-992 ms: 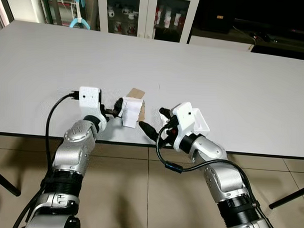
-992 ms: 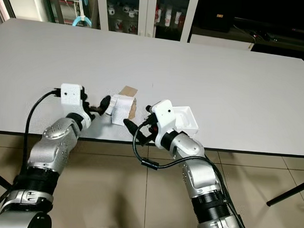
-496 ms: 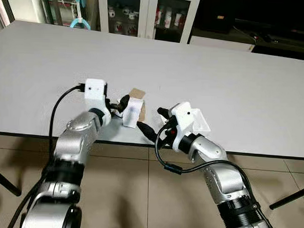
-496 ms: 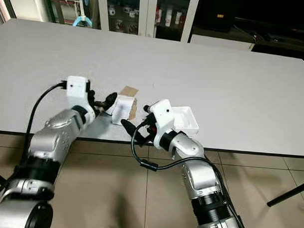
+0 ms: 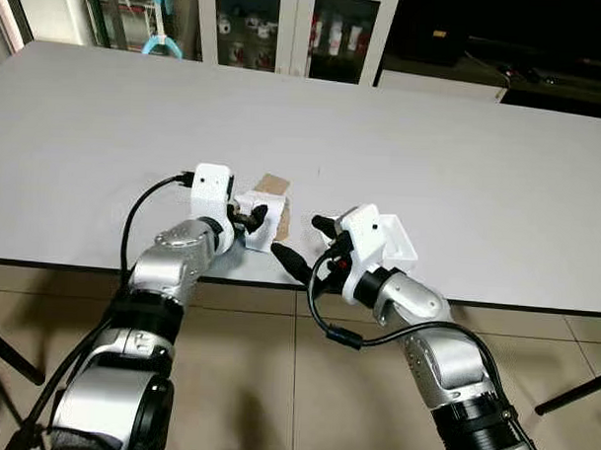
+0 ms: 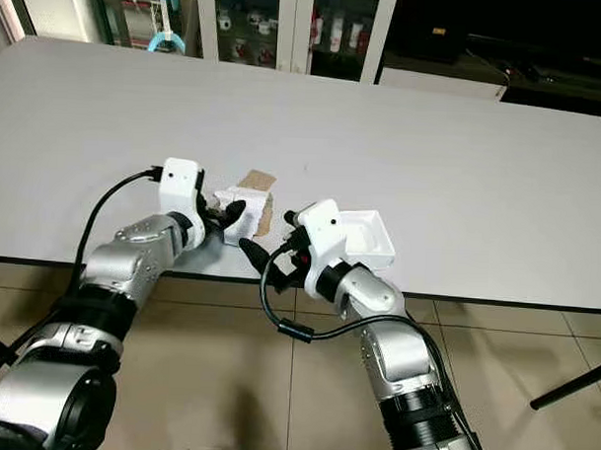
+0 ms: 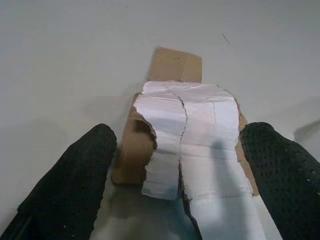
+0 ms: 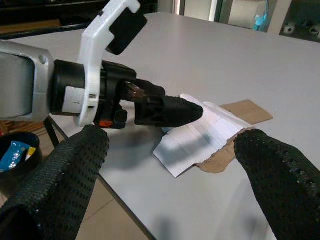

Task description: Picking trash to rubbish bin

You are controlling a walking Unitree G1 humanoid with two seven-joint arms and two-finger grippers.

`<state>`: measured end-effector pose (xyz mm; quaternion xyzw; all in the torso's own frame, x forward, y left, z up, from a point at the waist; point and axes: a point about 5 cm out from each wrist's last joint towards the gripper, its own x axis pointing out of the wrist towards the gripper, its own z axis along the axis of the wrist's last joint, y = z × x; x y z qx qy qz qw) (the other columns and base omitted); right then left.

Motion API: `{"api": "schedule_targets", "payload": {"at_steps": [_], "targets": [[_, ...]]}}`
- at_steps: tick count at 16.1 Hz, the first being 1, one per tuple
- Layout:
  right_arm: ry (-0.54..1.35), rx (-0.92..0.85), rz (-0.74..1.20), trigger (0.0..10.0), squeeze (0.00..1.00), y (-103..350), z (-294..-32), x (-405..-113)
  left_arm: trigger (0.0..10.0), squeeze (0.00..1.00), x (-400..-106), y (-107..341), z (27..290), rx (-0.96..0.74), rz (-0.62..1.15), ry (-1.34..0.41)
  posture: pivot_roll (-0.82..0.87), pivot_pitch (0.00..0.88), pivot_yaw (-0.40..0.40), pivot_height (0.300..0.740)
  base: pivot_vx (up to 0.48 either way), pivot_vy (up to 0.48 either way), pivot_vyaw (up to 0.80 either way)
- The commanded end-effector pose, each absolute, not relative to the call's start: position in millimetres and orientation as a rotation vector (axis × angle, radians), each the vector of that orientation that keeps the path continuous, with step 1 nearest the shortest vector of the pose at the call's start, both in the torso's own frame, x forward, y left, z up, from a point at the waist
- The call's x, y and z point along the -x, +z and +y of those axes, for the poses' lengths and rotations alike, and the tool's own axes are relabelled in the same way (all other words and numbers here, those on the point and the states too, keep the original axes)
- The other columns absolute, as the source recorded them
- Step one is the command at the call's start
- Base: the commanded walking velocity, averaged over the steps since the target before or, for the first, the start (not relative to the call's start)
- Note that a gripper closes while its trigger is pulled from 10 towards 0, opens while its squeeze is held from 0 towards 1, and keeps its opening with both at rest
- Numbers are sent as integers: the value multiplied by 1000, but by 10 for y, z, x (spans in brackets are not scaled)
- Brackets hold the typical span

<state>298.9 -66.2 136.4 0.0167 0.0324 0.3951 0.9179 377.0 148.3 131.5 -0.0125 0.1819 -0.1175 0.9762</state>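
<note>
In the left eye view, a torn piece of cardboard [image 5: 264, 217], white on top and brown beneath, lies on the white table [image 5: 431, 160] near its front edge. The left pincer [image 5: 249, 221] sits at the cardboard with its fingers spread either side of it. The right pincer [image 5: 305, 247] hovers just right of the cardboard, over the table's front edge, fingers wide apart.

The right eye view shows the same layout, with glass-fronted cabinets [image 6: 288, 27] beyond the table's far edge.

In the left wrist view, the cardboard [image 7: 192, 140] lies flat between the two black fingers [image 7: 75, 185], which flank it without closing on it.

In the right wrist view, the right pincer's fingers [image 8: 280, 175] stand wide, the cardboard [image 8: 205, 132] and the left pincer [image 8: 165, 107] between them. Below the table edge a dark bin [image 8: 15, 155] stands on the floor.
</note>
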Motion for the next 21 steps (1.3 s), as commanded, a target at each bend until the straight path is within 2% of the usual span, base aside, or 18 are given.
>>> {"api": "schedule_targets", "payload": {"at_steps": [1, 9, 14, 15, 21], "targets": [[812, -43, 63, 10000, 0, 1380, -683, -2972, 10000, 0, -3801, 1343, 1403, -2, 369, -250, -25, 20, -73, 740, 0, 0, 0], [806, -58, 69, 10000, 0, 1384, -683, -2960, 10000, 0, -3784, 1118, 1258, -100, 544, -244, -31, 26, -66, 740, 0, 0, 0], [807, -63, 73, 10000, 0, 1378, -684, -2951, 10000, 0, -3769, 1060, 1259, -145, 570, -229, -31, 28, -66, 740, 0, 0, 0], [805, -64, 73, 10000, 0, 1379, -685, -2951, 0, 0, -3766, 1049, 1257, -148, 574, -229, -32, 31, -66, 740, 0, 0, 0], [800, -71, 76, 10000, 0, 1383, -698, -2961, 0, 0, -3774, 1053, 1240, -148, 577, -231, -32, 42, -68, 740, 0, 0, 0]]}}
